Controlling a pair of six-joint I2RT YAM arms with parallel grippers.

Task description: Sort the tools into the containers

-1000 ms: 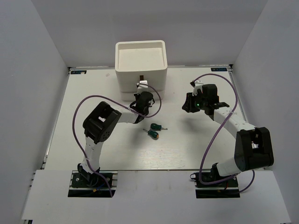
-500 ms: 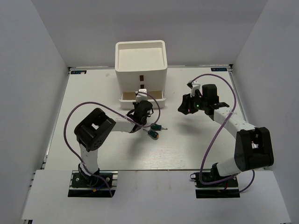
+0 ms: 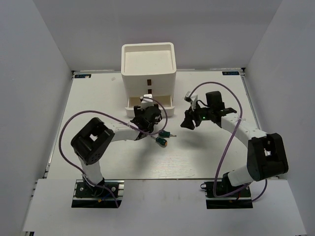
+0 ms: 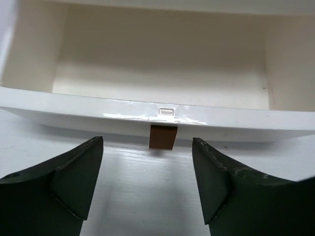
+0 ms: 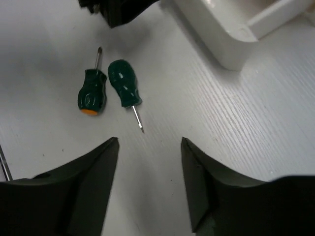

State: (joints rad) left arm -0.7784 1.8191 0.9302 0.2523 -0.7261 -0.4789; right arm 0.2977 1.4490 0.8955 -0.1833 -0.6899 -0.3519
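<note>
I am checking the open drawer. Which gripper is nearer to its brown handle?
Left. The left gripper sits open directly in front of the brown handle, not touching it. The right gripper hangs off to the drawer's right, near two stubby green screwdrivers.

White organizer (image 3: 147,78) upright, lower drawer (image 4: 74,105) pulled out; orange-capped green screwdriver (image 5: 92,92) beside plain green screwdriver (image 5: 124,82), tips opposite.
</note>
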